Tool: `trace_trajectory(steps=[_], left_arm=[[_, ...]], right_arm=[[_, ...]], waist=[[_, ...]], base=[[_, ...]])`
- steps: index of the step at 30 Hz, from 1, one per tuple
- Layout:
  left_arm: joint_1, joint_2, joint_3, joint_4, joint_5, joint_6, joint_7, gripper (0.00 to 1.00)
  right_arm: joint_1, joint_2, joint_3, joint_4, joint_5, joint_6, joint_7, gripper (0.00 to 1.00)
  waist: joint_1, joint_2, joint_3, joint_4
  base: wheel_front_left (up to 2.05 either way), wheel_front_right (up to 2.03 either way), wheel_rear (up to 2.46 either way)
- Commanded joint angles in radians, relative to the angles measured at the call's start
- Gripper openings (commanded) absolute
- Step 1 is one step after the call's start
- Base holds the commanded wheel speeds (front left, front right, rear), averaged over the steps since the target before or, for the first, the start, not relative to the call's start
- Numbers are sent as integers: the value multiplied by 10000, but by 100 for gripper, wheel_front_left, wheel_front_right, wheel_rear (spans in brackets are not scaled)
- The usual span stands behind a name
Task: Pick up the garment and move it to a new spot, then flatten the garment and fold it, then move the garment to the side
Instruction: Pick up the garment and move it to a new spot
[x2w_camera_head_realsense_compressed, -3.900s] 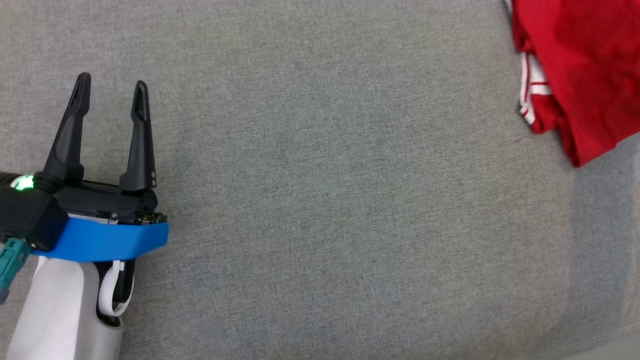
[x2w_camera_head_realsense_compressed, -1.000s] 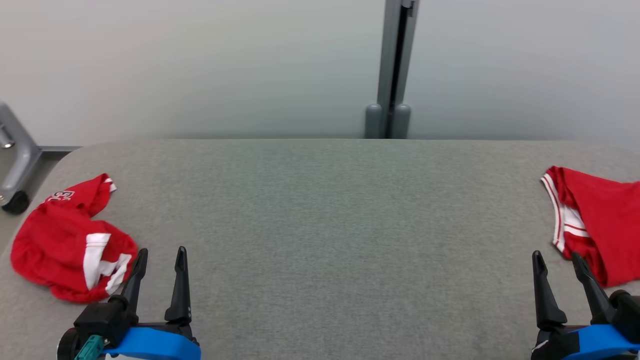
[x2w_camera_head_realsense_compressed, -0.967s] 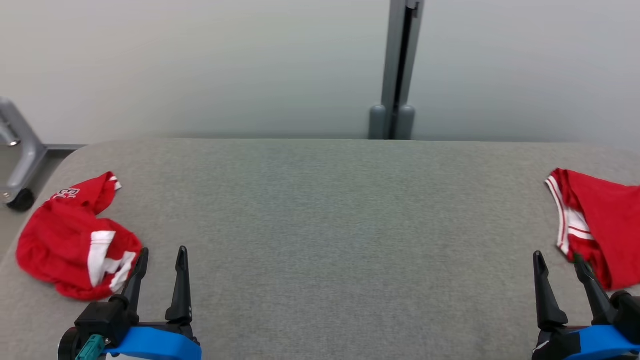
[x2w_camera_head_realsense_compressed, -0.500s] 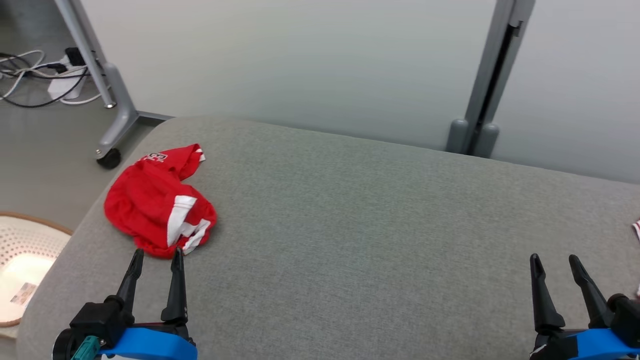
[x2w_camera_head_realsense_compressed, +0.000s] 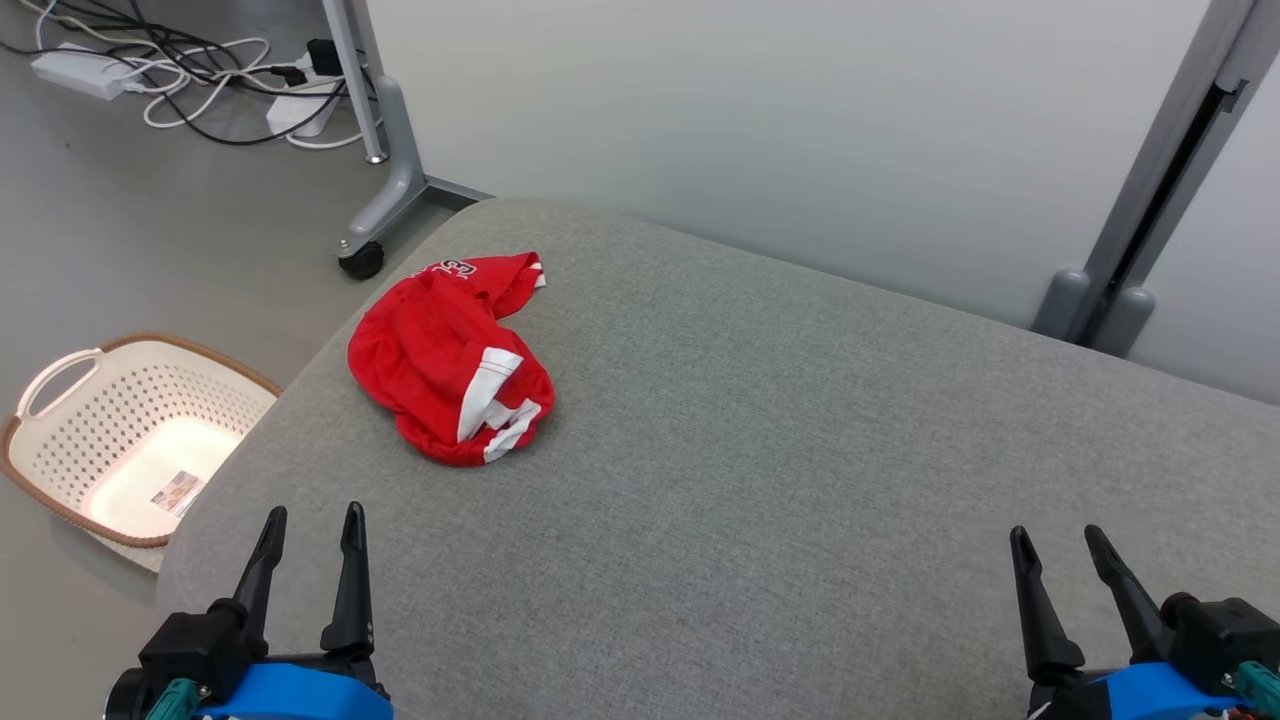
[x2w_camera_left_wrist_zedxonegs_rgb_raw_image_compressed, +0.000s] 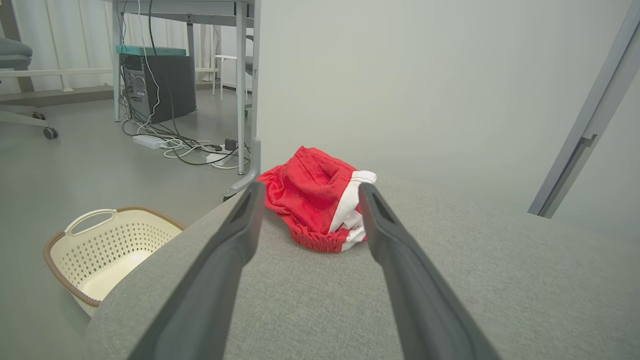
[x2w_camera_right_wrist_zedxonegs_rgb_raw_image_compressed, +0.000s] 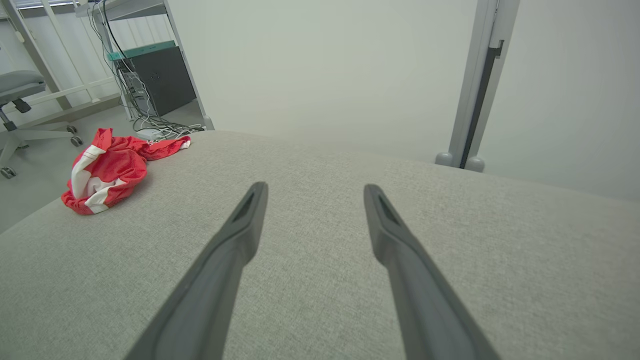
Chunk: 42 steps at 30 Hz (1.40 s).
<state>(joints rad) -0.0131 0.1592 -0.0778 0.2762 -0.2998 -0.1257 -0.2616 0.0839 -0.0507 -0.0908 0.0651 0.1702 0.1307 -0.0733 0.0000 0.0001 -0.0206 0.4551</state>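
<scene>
A crumpled red garment (x2w_camera_head_realsense_compressed: 450, 365) with white stripes lies near the far left corner of the grey table (x2w_camera_head_realsense_compressed: 760, 470). In the left wrist view the garment (x2w_camera_left_wrist_zedxonegs_rgb_raw_image_compressed: 320, 205) sits straight ahead, beyond the fingertips. My left gripper (x2w_camera_head_realsense_compressed: 312, 520) stands open at the table's near left edge, short of the cloth and holding nothing. At the lower right my right gripper (x2w_camera_head_realsense_compressed: 1055, 540) is open too, over bare table. The right wrist view has the garment (x2w_camera_right_wrist_zedxonegs_rgb_raw_image_compressed: 110, 170) far off to the left, with that gripper (x2w_camera_right_wrist_zedxonegs_rgb_raw_image_compressed: 314, 192) open over grey fabric.
A cream laundry basket (x2w_camera_head_realsense_compressed: 60, 400) stands on the floor left of the table. Behind it are a wheeled grey table leg (x2w_camera_head_realsense_compressed: 385, 190) and loose cables (x2w_camera_head_realsense_compressed: 190, 70). A pale wall with a grey post (x2w_camera_head_realsense_compressed: 1150, 200) closes off the table's far side.
The head camera has swung left: the crumpled garment now sits nearer the picture's middle, the basket and floor came into view, and the second red garment at right left the picture. My left gripper stays open, and my right gripper has opened.
</scene>
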Motion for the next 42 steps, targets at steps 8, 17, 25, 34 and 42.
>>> trace_trajectory(steps=[8, 17, 25, 34, 42], left_arm=[[64, -37, 56, -63, -65, -72, -45, 100], [-163, -104, 253, -288, -110, -74, -45, 100], [-1631, 262, 794, -103, -357, 210, 444, 100], [-4563, 1057, 1766, 1335, -1512, 294, 1857, 100], [-6156, 1888, 2640, 3076, -2579, 556, 3407, 100]], right_arm=[[-241, -3, 21, 205, 45, 1, -93, 100], [-344, -44, 46, 305, -1, 1, -129, 100], [-686, -150, 282, 114, -238, 1, 3, 100], [-1803, -492, 1235, -197, -524, 1, -550, 100], [-2864, -763, 2076, -85, -335, 1, -855, 100]], waist=[[0, -1, 203, 473], [0, -1, 377, 499], [0, -1, 1311, 166], [0, -1, 3020, -1050], [0, -1, 4460, -2521]], base=[[0, 0, 0], [0, 0, 0], [0, 0, 0], [0, 0, 0], [0, 0, 0]])
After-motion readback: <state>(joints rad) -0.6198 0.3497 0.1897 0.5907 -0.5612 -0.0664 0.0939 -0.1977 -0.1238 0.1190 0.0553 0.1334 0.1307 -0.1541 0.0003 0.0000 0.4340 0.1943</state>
